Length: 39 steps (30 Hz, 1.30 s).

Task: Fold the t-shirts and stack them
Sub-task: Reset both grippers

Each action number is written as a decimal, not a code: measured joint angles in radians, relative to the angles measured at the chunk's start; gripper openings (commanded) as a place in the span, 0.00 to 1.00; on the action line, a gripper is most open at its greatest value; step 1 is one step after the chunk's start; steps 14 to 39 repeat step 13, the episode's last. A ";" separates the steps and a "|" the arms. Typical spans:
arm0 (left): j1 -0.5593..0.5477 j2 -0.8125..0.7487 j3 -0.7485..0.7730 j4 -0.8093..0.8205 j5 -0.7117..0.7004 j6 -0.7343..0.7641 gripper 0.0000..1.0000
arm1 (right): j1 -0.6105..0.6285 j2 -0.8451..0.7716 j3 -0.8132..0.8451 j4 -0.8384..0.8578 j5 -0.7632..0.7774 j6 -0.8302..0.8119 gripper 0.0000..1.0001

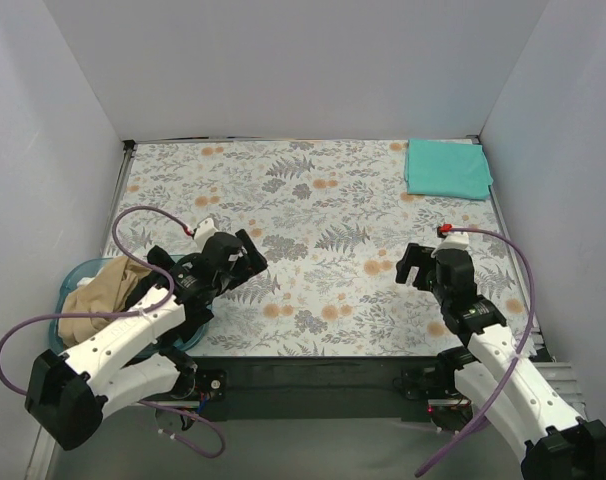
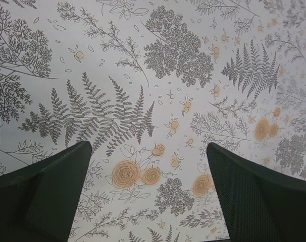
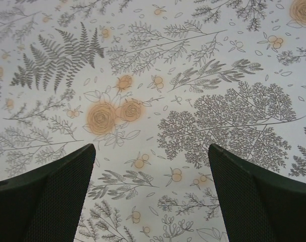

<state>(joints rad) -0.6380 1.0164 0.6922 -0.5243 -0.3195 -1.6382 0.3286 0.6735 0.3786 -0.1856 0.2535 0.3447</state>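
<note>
**Item 1: teal shirt** [image 1: 448, 168]. Loc: far right corner of table [image 1: 323, 210]. Lies flat as a neat folded rectangle, well apart from both arms. Looks done and would serve as the base of the stack.

**Item 2: tan shirt** [image 1: 103, 295]. Loc: bunched in basket [image 1: 67, 283] at near left, on the table and just beside the left arm. Unfolded, crumpled, partly hidden by the arm. Collar and hem can't be picked out from here; prob. a sleeve or hem fold sits on top.

**Handling, both:** soft, light, limp cloth with no stiffness and nothing fragile. Will drape and sag from any single pinch and may drag over the basket rim. Thin layers can slip if pinched shallow.

**Where to grip, tan:** pinch a raised ridge on top of the heap, lift clear and spread on the table. Then take the shoulders or hem corners, one per gripper.

**Tool, L gripper** [image 1: 245, 252]. Fingers spread wide, nothing between them. Wrist cam shows only floral cloth below. Hangs over the table, near the basket.

**Tool, R gripper** [image 1: 411, 264]. Also spread wide and holding nothing, over bare table at the right.
</note>
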 measured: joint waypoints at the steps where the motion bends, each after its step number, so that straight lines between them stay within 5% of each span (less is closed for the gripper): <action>1: 0.000 -0.016 -0.003 -0.001 -0.002 -0.002 0.98 | 0.000 -0.012 0.000 0.002 -0.013 0.008 0.98; 13: 0.000 -0.128 -0.011 -0.066 -0.014 -0.043 0.98 | 0.000 -0.154 0.001 0.002 -0.109 0.083 0.98; 39: 0.000 -0.128 -0.011 -0.066 -0.014 -0.043 0.98 | 0.000 -0.154 0.001 0.002 -0.109 0.083 0.98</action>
